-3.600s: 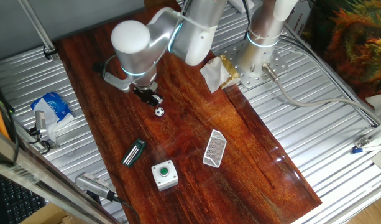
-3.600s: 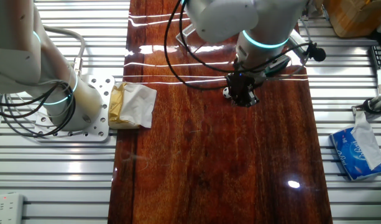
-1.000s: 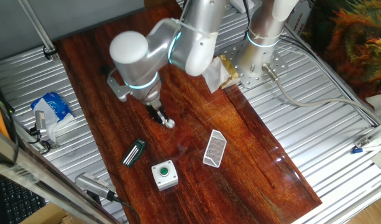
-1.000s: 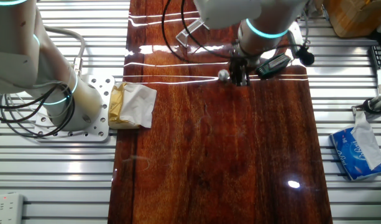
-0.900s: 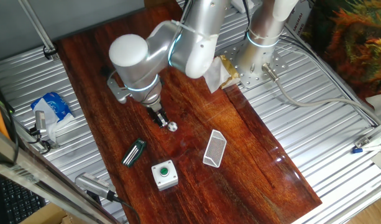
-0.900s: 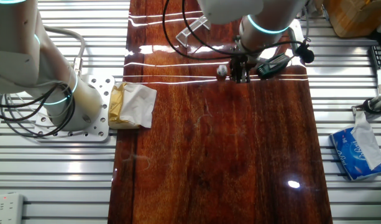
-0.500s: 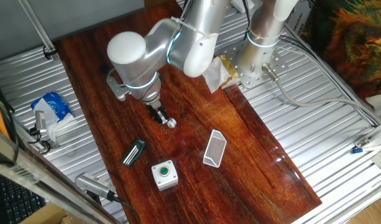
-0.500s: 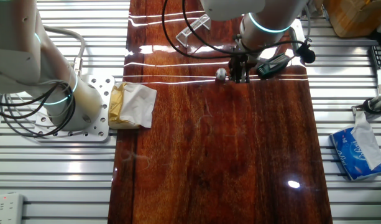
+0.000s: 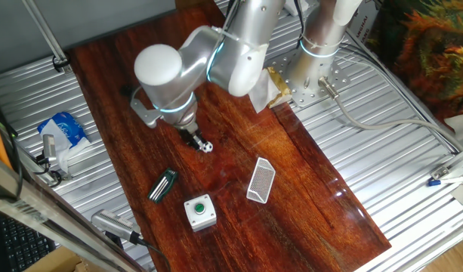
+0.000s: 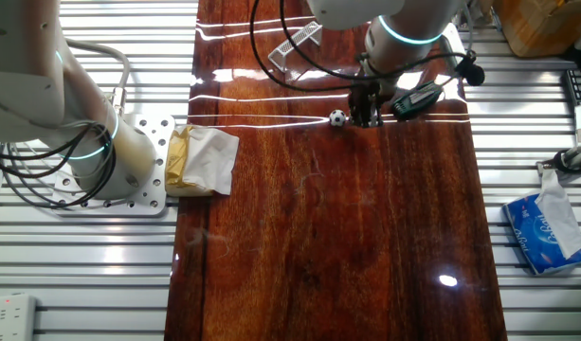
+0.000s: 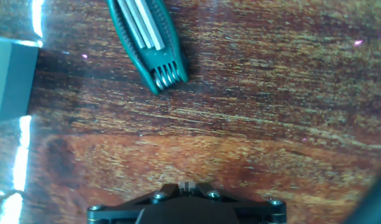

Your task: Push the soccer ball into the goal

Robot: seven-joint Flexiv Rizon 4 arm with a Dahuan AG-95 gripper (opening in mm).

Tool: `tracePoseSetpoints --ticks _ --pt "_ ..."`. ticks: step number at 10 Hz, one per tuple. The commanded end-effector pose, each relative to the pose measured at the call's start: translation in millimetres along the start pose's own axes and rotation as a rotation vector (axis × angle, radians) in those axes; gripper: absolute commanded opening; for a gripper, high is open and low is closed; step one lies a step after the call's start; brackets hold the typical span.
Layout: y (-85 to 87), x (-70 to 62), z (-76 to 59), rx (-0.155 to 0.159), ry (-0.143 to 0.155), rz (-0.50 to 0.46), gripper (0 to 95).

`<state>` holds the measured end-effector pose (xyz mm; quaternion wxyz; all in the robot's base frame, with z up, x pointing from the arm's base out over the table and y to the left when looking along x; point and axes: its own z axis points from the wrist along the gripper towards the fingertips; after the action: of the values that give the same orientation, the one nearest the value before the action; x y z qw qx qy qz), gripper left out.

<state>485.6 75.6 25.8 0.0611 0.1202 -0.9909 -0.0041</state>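
A dark wooden table (image 9: 307, 174) is seen from two fixed cameras and one camera on the hand. One soccer ball (image 9: 206, 147), small, white with black patches, lies on the wood just beside the tip of the gripper (image 9: 195, 141); in the other fixed view the ball (image 10: 337, 117) is seen just left of the gripper (image 10: 364, 116), close to touching, though contact cannot be made out. One goal (image 9: 260, 180), a small white frame filled with mesh, lies on the table well apart from the ball, and bare wood is seen between the two. In the other fixed view the goal (image 10: 299, 42) appears near the far edge of the table. One white box with a green button (image 9: 200, 211) sits near the front edge, and one green hex key set lies beside it; neither is placed between ball and goal. The hand view shows the green hex key set on the wood and part of a grey box edge (image 11: 10, 78), with only the base of the gripper visible. The jaws appear closed together with nothing held, but this cannot be told for certain. One blue tissue pack (image 9: 63, 128) lies beside the table, and one crumpled cloth (image 10: 203, 160) lies on the table's edge.
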Motion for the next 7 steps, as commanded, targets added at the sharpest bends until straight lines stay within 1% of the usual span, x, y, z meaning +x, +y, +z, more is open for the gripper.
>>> tracePoseSetpoints --ticks 1,2,5,7 --pt "-9.3 7.3 -2.8 0.003 0.003 -0.03 0.0" --pt "-12.5 9.6 -1.9 0.003 0.003 -0.038 0.0" --pt "-12.6 12.5 3.5 0.001 -0.004 -0.04 0.0" --pt "-11.0 11.0 6.2 -0.015 -0.01 0.006 0.0"
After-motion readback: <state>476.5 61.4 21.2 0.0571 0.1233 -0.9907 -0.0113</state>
